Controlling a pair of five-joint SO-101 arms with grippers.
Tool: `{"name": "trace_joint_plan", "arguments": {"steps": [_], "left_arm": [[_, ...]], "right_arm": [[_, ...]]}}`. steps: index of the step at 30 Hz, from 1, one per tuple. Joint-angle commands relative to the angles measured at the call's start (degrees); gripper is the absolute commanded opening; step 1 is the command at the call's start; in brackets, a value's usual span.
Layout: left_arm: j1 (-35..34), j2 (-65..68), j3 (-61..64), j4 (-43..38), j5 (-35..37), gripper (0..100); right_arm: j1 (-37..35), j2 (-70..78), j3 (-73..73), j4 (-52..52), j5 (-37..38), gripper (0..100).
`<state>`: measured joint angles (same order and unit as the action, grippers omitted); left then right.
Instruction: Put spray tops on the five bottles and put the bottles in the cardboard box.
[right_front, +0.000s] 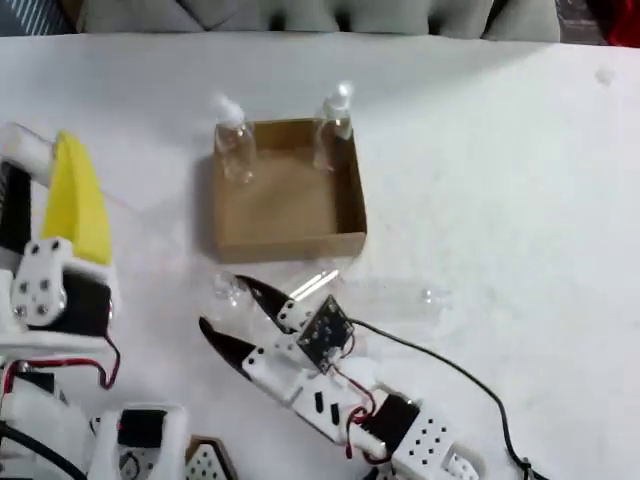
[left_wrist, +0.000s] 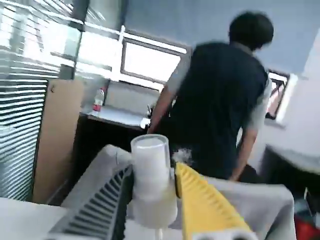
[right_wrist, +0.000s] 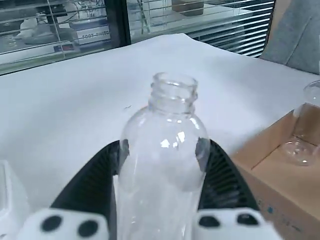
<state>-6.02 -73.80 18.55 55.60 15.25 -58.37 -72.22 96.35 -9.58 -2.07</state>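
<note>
My left end effector (left_wrist: 151, 176): gripping top (left_wrist: 149, 155).
My right end effector (right_wrist: 162, 150): gripping bottle (right_wrist: 160, 172).
Top: at bottle's 10 o'clock, high view.

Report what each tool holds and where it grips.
The left tool grips a white spray top by its lower collar. The right tool grips a clear uncapped bottle around its body, below the shoulder.

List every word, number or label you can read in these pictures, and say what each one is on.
None can be read.
White label behind the window: print too blurred.
Cardboard box side: small blue marks, too small.
Bottle and spray top: no print.
</note>
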Motion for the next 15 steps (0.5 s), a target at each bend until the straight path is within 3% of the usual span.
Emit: {"name": "trace_joint_plan", "arguments": {"steps": [1,5,15], "left_arm": [[3.8,0.0,-3.3,3.1,-4.8,2],[6.3,0.0,-3.2,5.2,-5.6,2],[9.3,-0.5,2.6,10.1,-8.1,2]], "right_arm": [[-1.5,-0.6,0.6,2.0,2.3,1.5],[-5.7,-0.7,0.6,5.1,8.2,1.5],[-6.4,-0.9,0.6,5.5,8.4,1.5]]}}
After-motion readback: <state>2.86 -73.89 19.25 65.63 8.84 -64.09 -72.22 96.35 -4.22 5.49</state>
